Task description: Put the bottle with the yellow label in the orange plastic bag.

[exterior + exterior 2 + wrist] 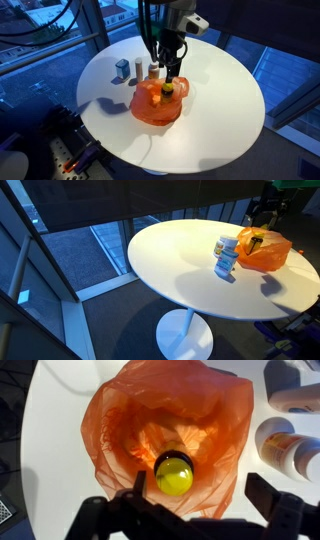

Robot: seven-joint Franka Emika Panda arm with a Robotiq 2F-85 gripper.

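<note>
- The round white table (230, 110) carries everything; most of its top is bare out to the rim.
- The crumpled orange plastic bag (150, 108) sits near the middle of the table, well in from every edge. Its mouth gapes upward, and in the wrist view the film stands up as a ring around the opening.
- The black Robotiq gripper (172, 72) hangs straight above the bag's mouth. In the wrist view its fingers (138, 486) stand wide apart, with clear space between the right-hand one and the bottle, so I judge it is gripping nothing.
- A cluster of small spare bottles (138, 70) stands just beside the bag, on the side toward the table's far edge in an exterior view. They are upright and apart from the bag. Their labels are too small to read.
- The small yellow-capped bottle (175, 476) stands upright inside the bag, the orange film around it on all sides and its top just above the rim (167, 89).
- Progress, as I judge it: the bottle is in the bag and the jaws look clear of it, so the placing seems done. What is left is to lift the gripper straight up without snagging the film or tipping the bottle.
</note>
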